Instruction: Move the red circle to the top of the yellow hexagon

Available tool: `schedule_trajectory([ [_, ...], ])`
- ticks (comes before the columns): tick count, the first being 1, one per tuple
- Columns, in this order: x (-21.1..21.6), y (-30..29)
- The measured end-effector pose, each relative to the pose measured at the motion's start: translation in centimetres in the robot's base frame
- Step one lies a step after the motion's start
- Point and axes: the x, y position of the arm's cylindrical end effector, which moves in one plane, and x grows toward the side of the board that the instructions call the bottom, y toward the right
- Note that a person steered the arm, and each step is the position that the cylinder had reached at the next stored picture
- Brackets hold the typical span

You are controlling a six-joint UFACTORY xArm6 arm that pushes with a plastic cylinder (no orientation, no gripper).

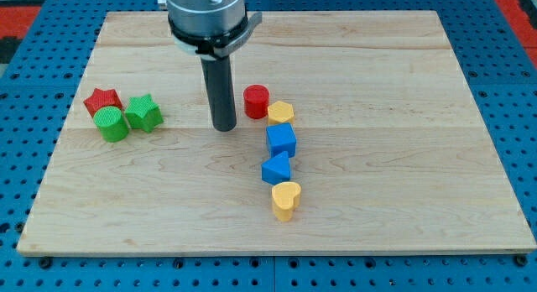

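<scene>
While resting on the wooden board (pixel 403 65), my tip (pixel 223 127), a bare rod holding nothing, stands just left of the red circle (pixel 256 101), apparently not touching; the circle abuts the yellow hexagon (pixel 280 112) at its far-left side.

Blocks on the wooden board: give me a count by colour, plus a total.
Red: 2, the red circle block and the red star block.
Green: 2, the green circle block and the green star block.
Yellow: 2, the yellow hexagon block and the yellow heart block.
Blue: 2, the blue cube block and the blue triangle block.
Total: 8.
</scene>
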Motion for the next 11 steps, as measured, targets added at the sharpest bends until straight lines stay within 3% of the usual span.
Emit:
schedule_trajectory([
  [3, -3.8, 3.0],
  [5, -4.6, 1.6],
  [8, -5.7, 4.0],
  [11, -8.3, -19.3],
])
